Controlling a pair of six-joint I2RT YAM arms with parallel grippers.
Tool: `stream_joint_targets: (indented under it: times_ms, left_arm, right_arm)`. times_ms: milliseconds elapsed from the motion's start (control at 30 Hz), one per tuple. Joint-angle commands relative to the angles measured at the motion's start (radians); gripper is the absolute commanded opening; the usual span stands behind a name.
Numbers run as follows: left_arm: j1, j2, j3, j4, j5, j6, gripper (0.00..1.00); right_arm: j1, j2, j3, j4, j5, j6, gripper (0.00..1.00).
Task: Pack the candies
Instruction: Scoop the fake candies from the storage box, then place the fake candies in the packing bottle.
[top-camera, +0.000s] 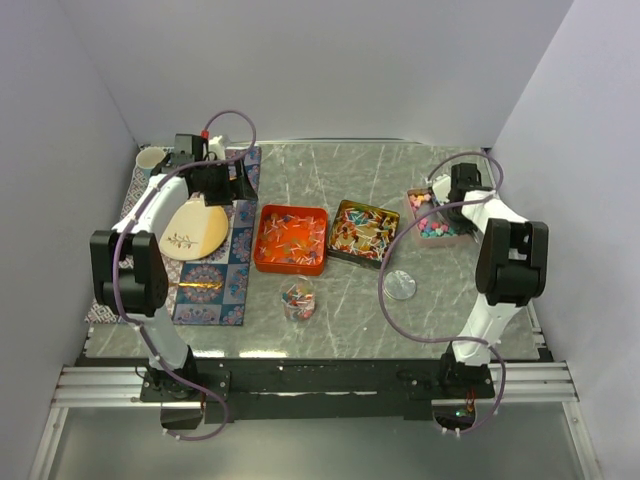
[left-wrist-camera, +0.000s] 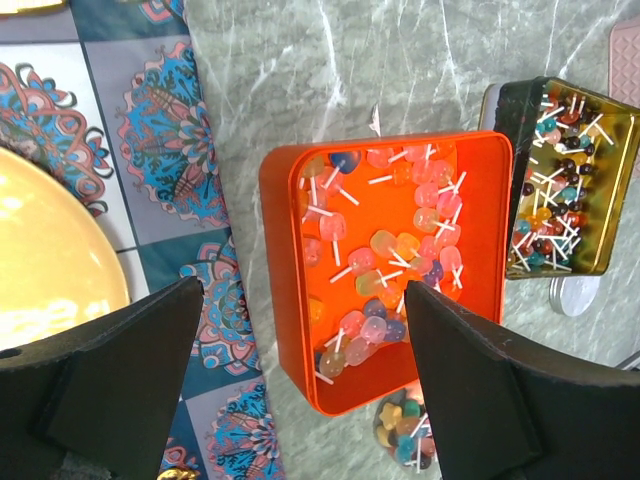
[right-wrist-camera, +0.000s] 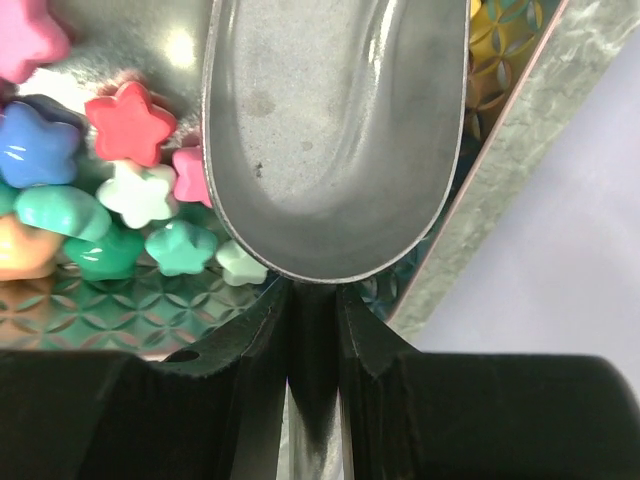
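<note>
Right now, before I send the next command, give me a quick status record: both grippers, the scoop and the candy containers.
left gripper: open, empty, above the patterned mat, left of the orange tray
right gripper: shut on the metal scoop
metal scoop: empty, over star candies in the pink tray
orange tray: holds lollipops
gold tin: also lollipops, right of orange tray
round tub: mixed candies; clear lid lies apart, to its right

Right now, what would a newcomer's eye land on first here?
The bright orange tray of pastel lollipops at the centre of the table stands out most. At the far right, the right end effector grips a metal scoop in a tin of glossy star-shaped candies.
</note>
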Motion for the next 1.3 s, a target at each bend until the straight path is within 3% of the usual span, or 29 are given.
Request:
stream_joint_targets:
  times_ms: [0,467,733,833,933,1067,1267]
  left_arm:
    - [-0.006,0.002,0.058,-0.031,0.003,0.054,0.88]
    - [-0.006,-0.01,0.073,-0.031,0.004,0.088,0.88]
    - [-0.004,-0.01,0.101,-0.028,0.001,0.084,0.89]
    - [-0.006,-0.005,0.134,-0.041,-0.005,0.084,0.89]
    - [-0.006,-0.025,0.147,-0.035,-0.007,0.084,0.9]
    - [-0.004,-0.047,0.133,-0.035,-0.017,0.067,0.9]
    - [0.004,-0.126,0.07,-0.008,-0.054,0.01,0.94]
  right_arm:
    - [-0.013,-0.053,-0.047,-0.019,-0.103,0.045,0.0]
    - [-0.011,-0.265,-0.197,0.095,-0.126,0.055,0.0]
    - [-0.015,-0.409,-0.316,0.211,-0.141,-0.01,0.0]
    - [-0.005,-0.524,-0.311,0.173,-0.164,-0.07,0.0]
    - [0.063,-0.678,-0.277,0.095,-0.222,-0.158,0.0]
    - [0.224,-0.771,-0.185,-0.048,-0.253,-0.208,0.0]
    - [0.591,-0.822,-0.096,-0.195,-0.172,-0.245,0.0]
